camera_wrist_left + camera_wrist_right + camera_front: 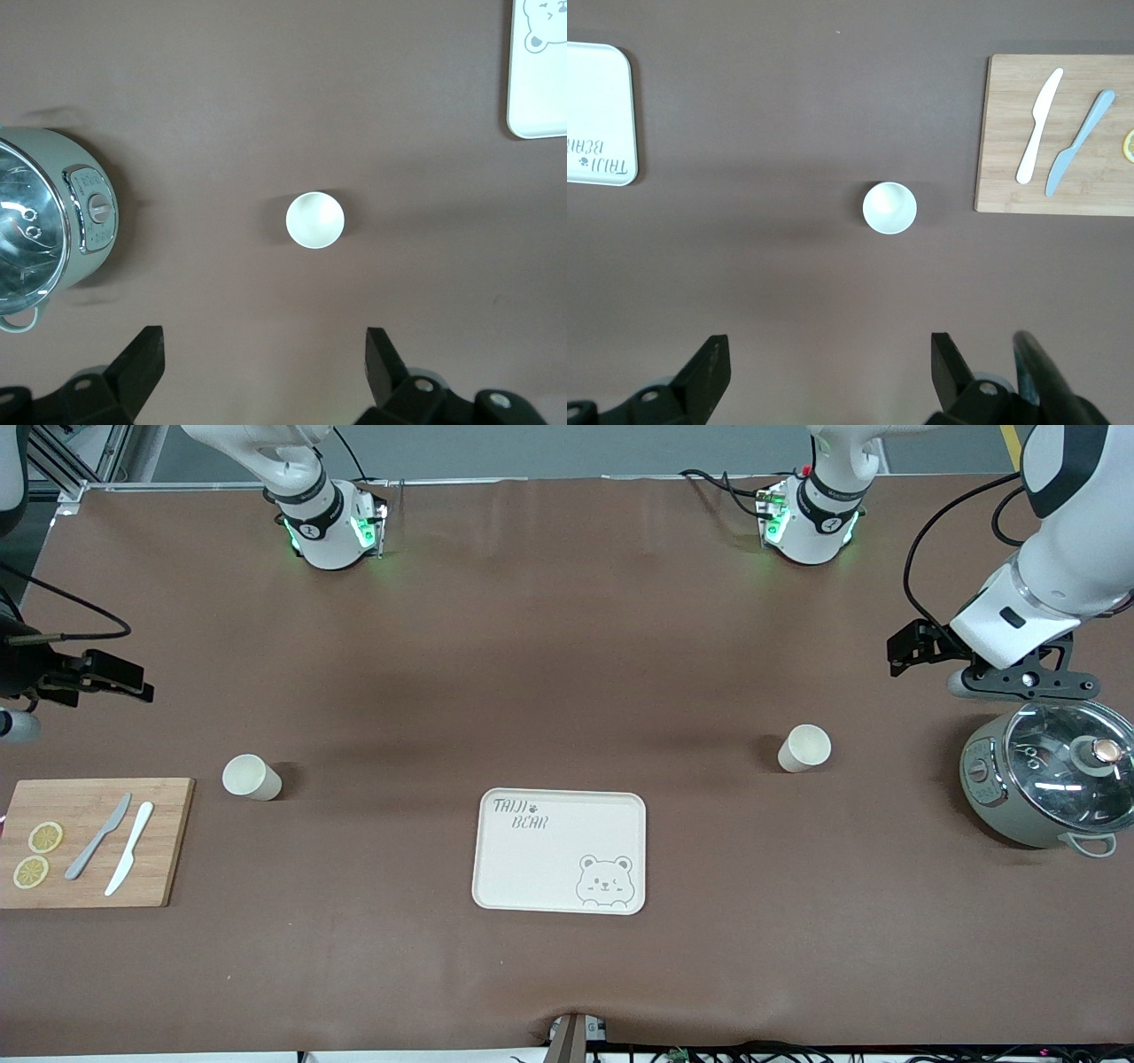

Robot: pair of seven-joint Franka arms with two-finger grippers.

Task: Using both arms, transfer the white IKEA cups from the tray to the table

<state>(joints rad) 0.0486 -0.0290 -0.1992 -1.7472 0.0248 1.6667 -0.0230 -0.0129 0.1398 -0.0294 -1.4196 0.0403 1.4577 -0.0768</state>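
White cups off tray (pixel 560 850), both upright on table (pixel 567 646): one (pixel 804 747) toward left arm's end, one (pixel 252 777) toward right arm's. Left gripper (pixel 264 365), right gripper (pixel 824 367) spread, empty, each above own cup. Risk: sweeping arm tips cup; left may clip pot (pixel 1045 775).

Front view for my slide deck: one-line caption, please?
Both cups stand on the table, the tray bare; both grippers open, raised.

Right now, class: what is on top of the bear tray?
Nothing rests on the tray; only its printed bear and lettering show. Both cups stand on the table. Nothing covers the tray's surface.
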